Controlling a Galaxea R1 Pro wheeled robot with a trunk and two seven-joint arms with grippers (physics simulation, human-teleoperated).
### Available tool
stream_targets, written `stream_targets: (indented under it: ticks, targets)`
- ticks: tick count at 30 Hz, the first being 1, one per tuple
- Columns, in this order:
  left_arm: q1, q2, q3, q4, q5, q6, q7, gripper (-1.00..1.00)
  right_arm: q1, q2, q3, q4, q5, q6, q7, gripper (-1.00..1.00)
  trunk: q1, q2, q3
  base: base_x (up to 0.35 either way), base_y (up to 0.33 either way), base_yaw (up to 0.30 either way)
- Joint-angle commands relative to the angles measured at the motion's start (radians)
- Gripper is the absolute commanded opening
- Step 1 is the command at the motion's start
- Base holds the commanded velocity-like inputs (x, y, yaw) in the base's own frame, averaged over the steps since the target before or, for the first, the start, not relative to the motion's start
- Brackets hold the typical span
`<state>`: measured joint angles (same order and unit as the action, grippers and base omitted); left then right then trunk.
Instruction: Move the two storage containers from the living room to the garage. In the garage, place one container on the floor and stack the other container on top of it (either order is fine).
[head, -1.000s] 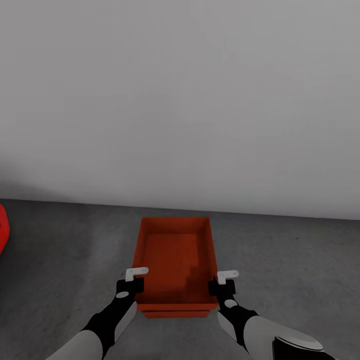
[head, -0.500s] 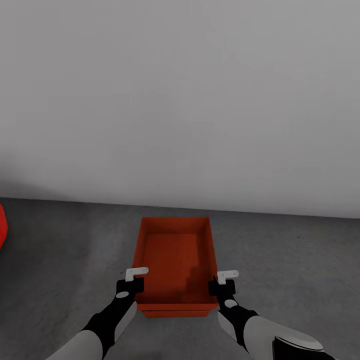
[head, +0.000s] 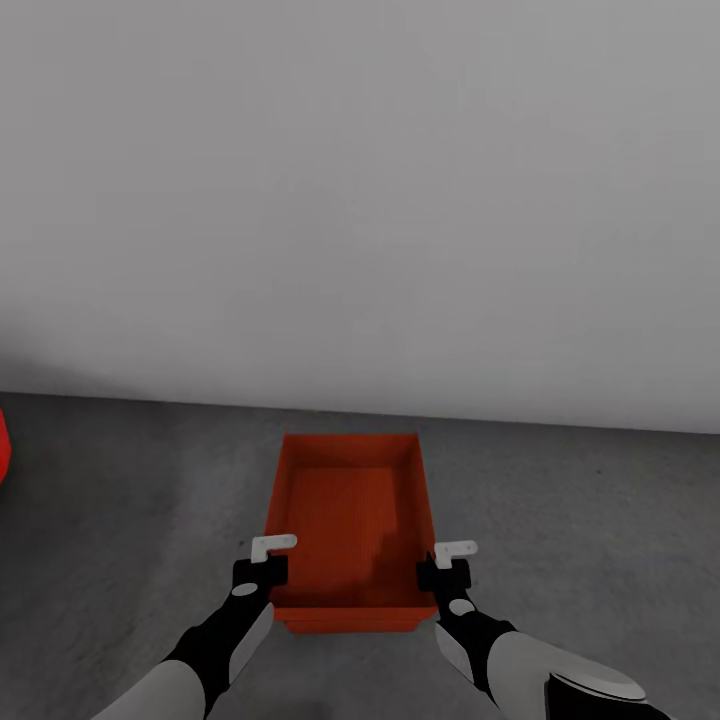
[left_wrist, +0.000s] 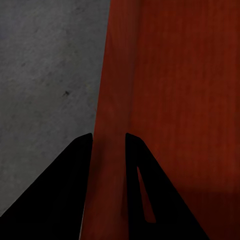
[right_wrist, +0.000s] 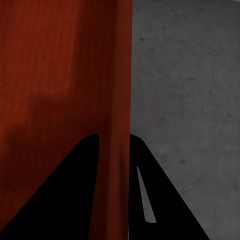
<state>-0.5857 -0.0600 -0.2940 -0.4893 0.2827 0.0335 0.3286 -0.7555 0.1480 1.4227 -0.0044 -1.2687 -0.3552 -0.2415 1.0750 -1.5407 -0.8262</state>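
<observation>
Red shape at the left edge: a small red rounded patch (head: 3, 440) shows at the far left of the head view, low above the concrete; what it is cannot be told.
Left gripper: the black left gripper with white finger parts (head: 262, 570) is closed on the left long wall of the upper container, near its closest corner. In the left wrist view the two dark fingers (left_wrist: 65, 200) stand one on each side of the thin orange-red wall (left_wrist: 114, 100), touching it.
Upper container: an orange-red rectangular open box with smooth walls (head: 350, 500) is between both grippers, with its inside empty. It sits nested on a second box of the same colour.
Lower container: only a narrow orange-red front rim (head: 350, 627) of it shows under the closest edge of the upper one. It seems to rest on the floor.
Right gripper: the black right gripper with white finger parts (head: 447, 572) is closed on the right long wall, opposite to the left one. In the right wrist view its dark fingers (right_wrist: 160, 200) clamp the wall (right_wrist: 116, 75).
Floor: dark grey mottled rough concrete (head: 600, 520).
Wall: a plain white-grey wall (head: 360, 200) rises behind the boxes.
</observation>
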Motion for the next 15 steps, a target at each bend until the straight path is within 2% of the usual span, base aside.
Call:
stream_targets:
  ticks: [1,12,15]
  targets:
    - [-0.001,0.001,0.072,0.0,0.01,0.005,0.033,-1.0,-0.001,0.0,-0.027,-0.001,0.004,-0.026,-0.002,-1.0,0.004,-0.008,-0.004,0.0,0.0,0.0]
    - [-0.001,0.001,0.072,0.0,0.01,0.004,0.033,-1.0,-0.001,0.0,-0.027,-0.001,0.004,-0.025,-0.002,-1.0,0.046,-0.085,-0.038,0.0,0.0,0.0]
    - [-0.001,0.002,0.072,0.0,0.01,0.004,0.033,-1.0,-0.001,0.0,-0.027,-0.001,0.004,-0.026,-0.002,-1.0,0.046,-0.085,-0.038,0.0,0.0,0.0]
